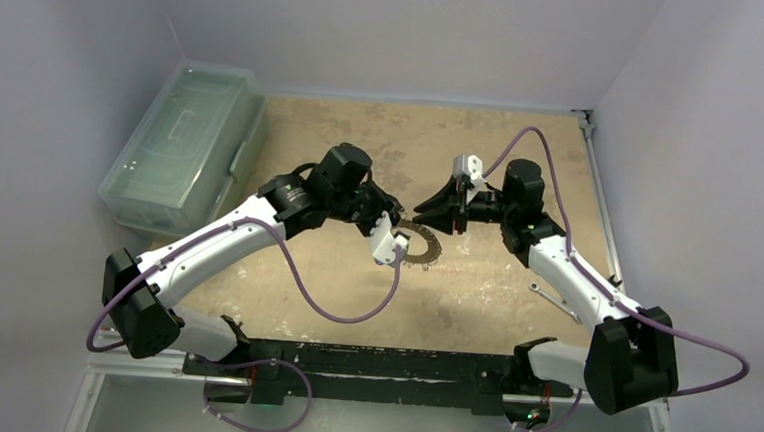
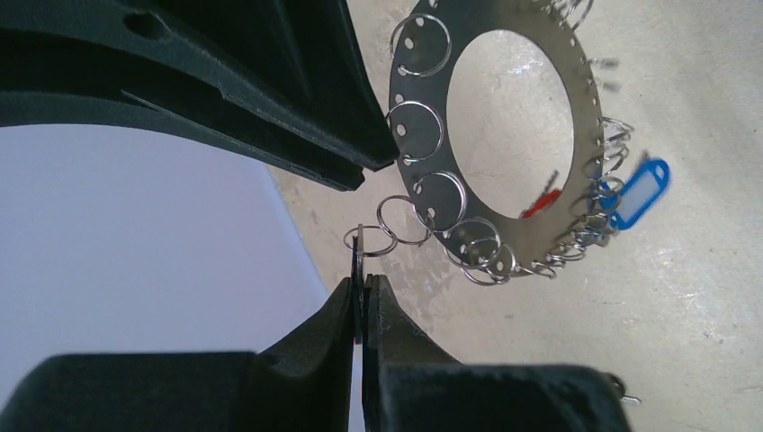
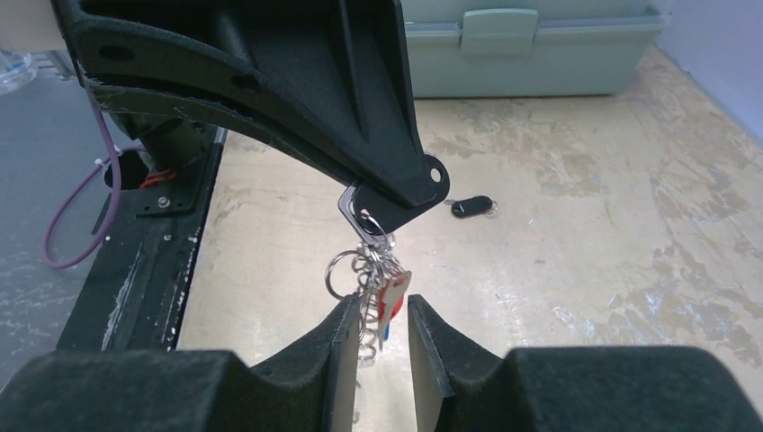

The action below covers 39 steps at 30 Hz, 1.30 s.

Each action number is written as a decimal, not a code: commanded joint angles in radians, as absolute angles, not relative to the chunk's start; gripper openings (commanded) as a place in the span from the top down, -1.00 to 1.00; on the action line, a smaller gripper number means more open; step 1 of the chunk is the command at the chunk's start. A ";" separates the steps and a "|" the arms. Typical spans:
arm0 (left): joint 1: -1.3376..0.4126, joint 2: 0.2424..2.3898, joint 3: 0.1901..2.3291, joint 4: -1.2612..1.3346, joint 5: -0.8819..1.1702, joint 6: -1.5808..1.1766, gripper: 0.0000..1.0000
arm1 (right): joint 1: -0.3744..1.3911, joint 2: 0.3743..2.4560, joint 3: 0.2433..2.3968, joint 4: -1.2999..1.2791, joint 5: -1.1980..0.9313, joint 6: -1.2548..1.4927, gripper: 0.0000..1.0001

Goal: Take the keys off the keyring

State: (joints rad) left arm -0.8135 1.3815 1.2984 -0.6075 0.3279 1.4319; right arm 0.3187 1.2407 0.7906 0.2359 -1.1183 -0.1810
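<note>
Nearest me, both arm bases sit at the worktop (image 1: pixel 473 302) edge. A spanner (image 1: pixel 553 300) lies flat just ahead of the R base, well apart from everything else.

Mid-worktop the two arms meet. L hand (image 2: pixel 363 288) is fully closed, pinching a thin metal bit at the rim of the keyring (image 2: pixel 585 108). It's edge-on to the wrist cam, so I can't tell if it's a key or one of the small split rings. The keyring hangs from that pinch, lifted off the worktop. From L wrist cam it's a flat silvery band w/ holes round the rim and lots of small wire rings threaded through.

R hand (image 3: pixel 378 310) comes in from the opp. side, jaws partly open w/ a clear gap. The keyring's small rings dangle as a bunch in that gap. I can't tell if either pad touches them, and nothing looks clamped. On L wrist cam the R hand's tip sits right at the keyring's rim; touching or just beside, I can't tell.

On the far side of the band are a blue tag (image 2: pixel 639 193) and a red bit (image 2: pixel 540 202).

Further back, a small black fob (image 3: pixel 472 207) lies by itself on the worktop. At the far L, against the wall, is a pale green plastic box (image 1: pixel 187 144), lid on.
</note>
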 commanded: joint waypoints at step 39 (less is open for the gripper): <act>-0.844 1.330 1.254 -0.575 0.296 1.314 1.00 | 0.365 1.223 0.798 0.363 -1.087 -0.079 1.00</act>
